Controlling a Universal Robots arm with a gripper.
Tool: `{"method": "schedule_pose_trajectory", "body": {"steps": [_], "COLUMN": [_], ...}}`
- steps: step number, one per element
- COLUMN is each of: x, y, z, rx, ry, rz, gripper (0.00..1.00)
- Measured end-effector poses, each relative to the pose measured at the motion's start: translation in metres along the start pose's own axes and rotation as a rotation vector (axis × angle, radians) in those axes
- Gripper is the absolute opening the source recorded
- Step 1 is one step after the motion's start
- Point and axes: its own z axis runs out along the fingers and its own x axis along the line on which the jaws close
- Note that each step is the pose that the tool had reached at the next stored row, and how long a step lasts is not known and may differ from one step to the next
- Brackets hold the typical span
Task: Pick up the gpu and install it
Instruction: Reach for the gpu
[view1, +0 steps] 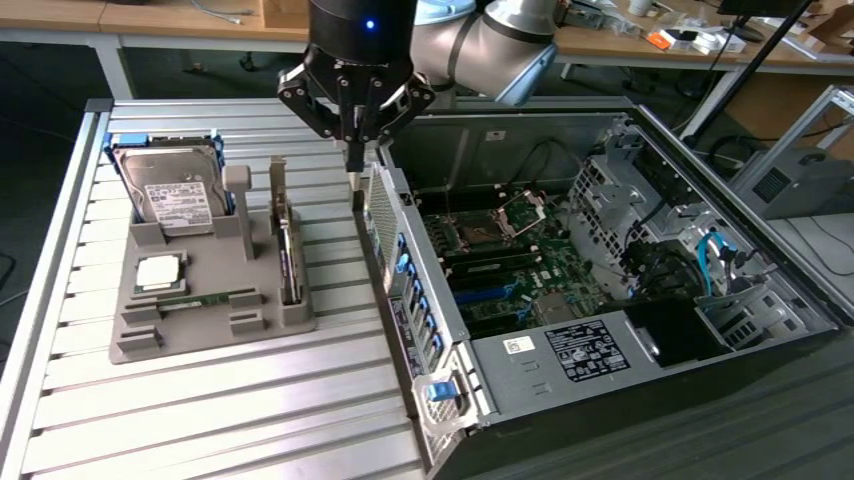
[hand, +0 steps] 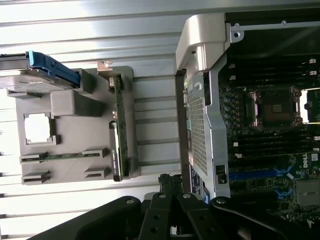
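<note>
pincer (view1: 355, 172): closed, empty, upper centre. gpu (view1: 283, 245): edge-up in holder (view1: 200, 335), the exterior view's lower left of pincer; long axis up-down.

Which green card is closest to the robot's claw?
The gpu, the long card standing on edge on the holder's computer side; the short memory stick sits farther from the gripper.
</note>
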Motion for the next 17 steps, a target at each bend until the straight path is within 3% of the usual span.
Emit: {"method": "schedule_pose_trajectory", "body": {"steps": [17], "x": [0.0057], "y": [-0.0004], "z": [-0.0001], "rx": [0.0000], "ry": [0.0000], "rz": [0.000], "gripper": [0.11]}}
